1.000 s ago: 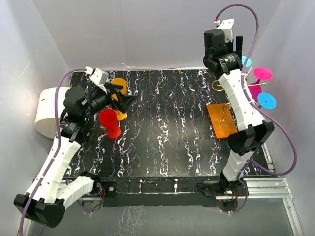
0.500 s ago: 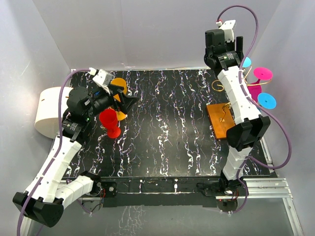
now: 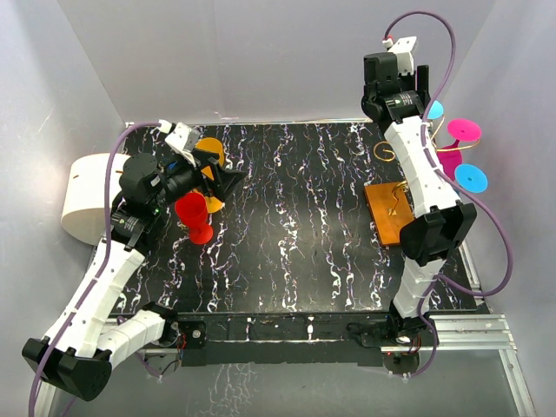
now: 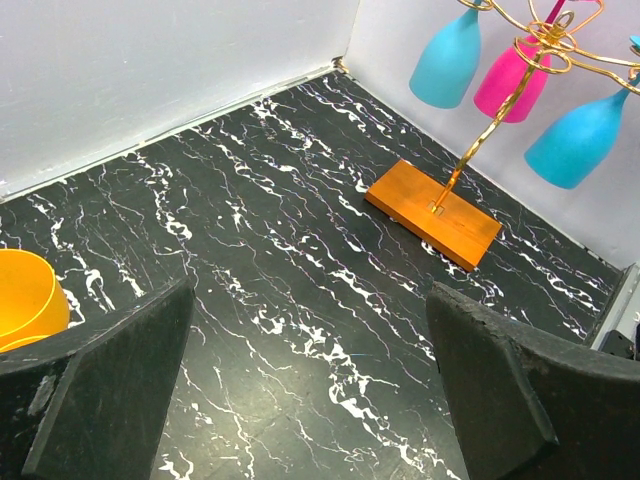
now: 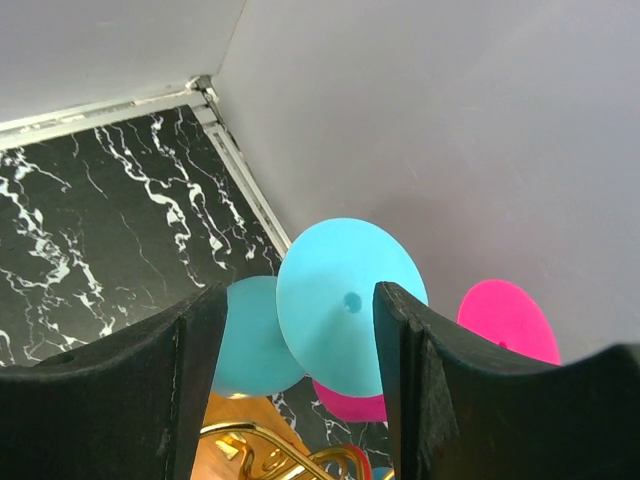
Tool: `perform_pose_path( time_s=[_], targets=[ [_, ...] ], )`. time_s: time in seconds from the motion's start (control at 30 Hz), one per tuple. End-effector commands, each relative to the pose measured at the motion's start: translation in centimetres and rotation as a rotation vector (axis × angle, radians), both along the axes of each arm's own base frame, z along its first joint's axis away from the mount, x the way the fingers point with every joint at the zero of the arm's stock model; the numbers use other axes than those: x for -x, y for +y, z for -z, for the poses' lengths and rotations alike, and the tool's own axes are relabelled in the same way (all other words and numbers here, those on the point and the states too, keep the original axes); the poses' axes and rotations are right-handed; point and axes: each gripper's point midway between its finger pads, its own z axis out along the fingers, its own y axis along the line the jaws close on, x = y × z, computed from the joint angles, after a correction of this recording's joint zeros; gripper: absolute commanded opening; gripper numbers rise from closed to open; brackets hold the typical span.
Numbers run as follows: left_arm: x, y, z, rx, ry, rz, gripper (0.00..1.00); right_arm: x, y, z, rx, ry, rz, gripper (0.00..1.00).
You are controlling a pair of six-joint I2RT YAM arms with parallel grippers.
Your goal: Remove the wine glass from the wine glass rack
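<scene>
The wine glass rack has an orange base (image 3: 391, 214) (image 4: 435, 211) and a gold wire stem (image 4: 470, 152) at the table's right side. Three glasses hang upside down from its hooks: a cyan one (image 4: 445, 55), a pink one (image 4: 513, 78) and another cyan one (image 4: 580, 135). My right gripper (image 3: 422, 89) (image 5: 300, 335) is open, high above the rack. The near cyan glass's round foot (image 5: 350, 305) (image 3: 434, 109) shows between its fingers, untouched. My left gripper (image 3: 219, 179) (image 4: 310, 400) is open and empty over the left of the table.
A red wine glass (image 3: 195, 215) and an orange one (image 3: 211, 153) (image 4: 25, 298) stand on the black marbled table by my left gripper. White walls close the back and right side, close behind the rack. A white roll (image 3: 82, 198) lies off the left edge.
My right gripper has moved a little, closer over the cyan glass's foot. My left arm shifted slightly, then stayed still.
</scene>
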Motion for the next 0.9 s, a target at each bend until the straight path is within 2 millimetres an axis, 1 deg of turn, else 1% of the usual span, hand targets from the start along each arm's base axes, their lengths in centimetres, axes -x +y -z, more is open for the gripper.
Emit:
perform_pose_path(
  time_s=[0.0, 0.1, 0.3, 0.43, 0.6, 0.87],
  targets=[
    [0.2, 0.0, -1.1, 0.002, -0.042, 0.0, 0.99, -0.3, -1.2, 0.0, 0.008, -0.023, 0.04, 0.58],
    [0.1, 0.1, -1.1, -0.004, -0.042, -0.009, 0.99, -0.2, -1.5, 0.2, 0.006, -0.02, 0.044, 0.58],
    [0.0, 0.0, -1.0, -0.007, -0.042, -0.01, 0.99, -0.4, -1.5, 0.3, 0.002, -0.02, 0.038, 0.49],
    [0.0, 0.1, -1.0, -0.009, -0.042, -0.012, 0.99, -0.5, -1.5, 0.4, 0.004, -0.016, 0.037, 0.45],
    [0.0, 0.0, -0.9, -0.009, -0.039, -0.012, 0.99, -0.4, -1.5, 0.1, 0.003, -0.019, 0.032, 0.36],
    [0.0, -0.1, -0.8, -0.01, -0.038, -0.009, 0.99, 0.4, -1.3, -0.7, 0.002, -0.027, 0.01, 0.28]
  ],
)
